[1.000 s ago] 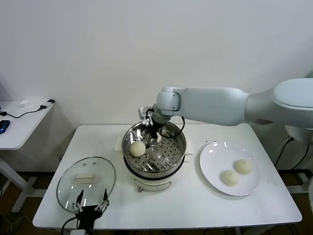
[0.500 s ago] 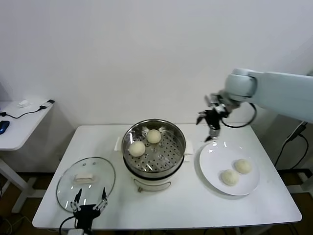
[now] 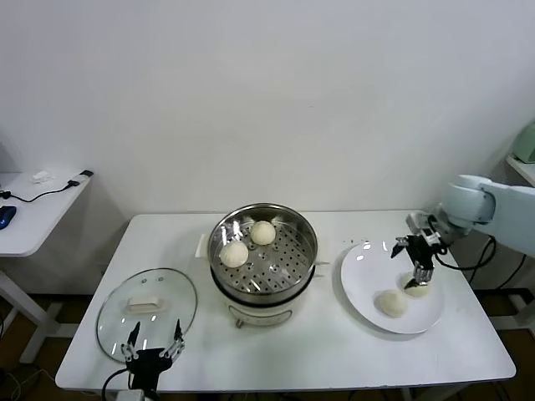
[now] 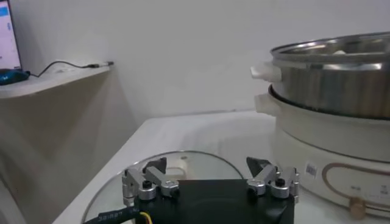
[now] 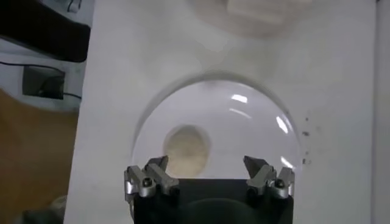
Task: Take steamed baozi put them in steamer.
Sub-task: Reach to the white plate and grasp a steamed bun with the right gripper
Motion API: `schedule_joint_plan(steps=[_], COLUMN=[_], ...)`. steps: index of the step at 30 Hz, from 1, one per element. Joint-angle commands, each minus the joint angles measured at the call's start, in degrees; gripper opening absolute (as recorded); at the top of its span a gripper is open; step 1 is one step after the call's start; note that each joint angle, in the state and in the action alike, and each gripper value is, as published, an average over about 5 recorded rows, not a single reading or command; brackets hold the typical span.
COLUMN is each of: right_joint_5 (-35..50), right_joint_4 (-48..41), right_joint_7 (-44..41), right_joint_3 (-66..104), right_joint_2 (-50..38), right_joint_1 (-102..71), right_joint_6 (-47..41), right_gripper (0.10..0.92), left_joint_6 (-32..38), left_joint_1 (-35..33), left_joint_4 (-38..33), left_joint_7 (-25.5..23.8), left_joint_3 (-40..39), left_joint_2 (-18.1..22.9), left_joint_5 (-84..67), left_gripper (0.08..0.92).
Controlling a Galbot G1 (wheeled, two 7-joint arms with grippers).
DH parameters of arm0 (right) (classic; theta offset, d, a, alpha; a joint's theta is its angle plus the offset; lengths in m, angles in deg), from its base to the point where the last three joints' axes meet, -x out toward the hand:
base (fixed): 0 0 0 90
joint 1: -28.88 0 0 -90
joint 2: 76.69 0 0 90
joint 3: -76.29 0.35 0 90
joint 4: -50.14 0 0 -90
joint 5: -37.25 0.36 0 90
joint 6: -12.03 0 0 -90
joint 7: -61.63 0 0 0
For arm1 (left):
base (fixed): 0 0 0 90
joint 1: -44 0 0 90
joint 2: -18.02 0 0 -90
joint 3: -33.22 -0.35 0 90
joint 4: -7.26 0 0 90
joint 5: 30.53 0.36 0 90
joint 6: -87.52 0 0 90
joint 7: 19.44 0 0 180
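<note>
A: Steel steamer (image 3: 264, 255) sits mid-table w/ two baozi on its perforated tray: one at the back (image 3: 263, 232), one nearer the left wall (image 3: 234, 253). They're close but apart.

B: And the other two?

A: On the white plate (image 3: 364, 284), right of the steamer. One near the plate's front (image 3: 390, 302), one further back-right (image 3: 417, 286), partly hidden by the right gripper (image 3: 414, 265).

B: Right gripper's state?

A: Spread, nothing between the fingers. It hangs high over the plate, above that back-right bun. Wrist view shows one bun (image 5: 186, 148) on the plate below, fingers wide on either side of the frame.

B: Left one?

A: Left gripper (image 3: 152, 349) is parked at the table's front-left edge, by the rim of the glass lid (image 3: 147, 309). Fingers apart, holding nothing. Its wrist cam looks across the lid toward the steamer's cream base (image 4: 329, 137).
</note>
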Motion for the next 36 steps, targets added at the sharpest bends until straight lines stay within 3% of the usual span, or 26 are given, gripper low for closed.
schedule_joint_plan(steps=[1,29,32,36], right_joint_5=[-4.96,-5.63,-5.61,-5.93], right_joint_4=[-3.71,-7.19,-7.18,-6.93], right_joint_7=[3.91,7.89,7.58,6.66], right_joint_3=[10.25,16.80,16.75,16.35], right_joint_2=[-2.46,2.03,2.22,2.09], right_joint_1=[-17.19,-25.47,-25.28,-24.35], right_joint_6=[-2.83,-5.00,-4.94,-4.71], right_gripper=[0.823,0.822,0.803,0.709], left_joint_6=[-0.01,0.26,0.29,0.35], left_joint_1=[0.08,0.06,0.01,-0.11], left_joint_4=[0.39,0.95,0.89,0.81], left_joint_7=[0.06,0.14,0.14,0.17], left_joint_3=[-0.09,-0.22,-0.24,-0.18], left_joint_2=[0.09,0.19,0.24,0.24], left_joint_5=[0.15,0.29,0.33,0.34], left_gripper=[0.823,0.823,0.823,0.823])
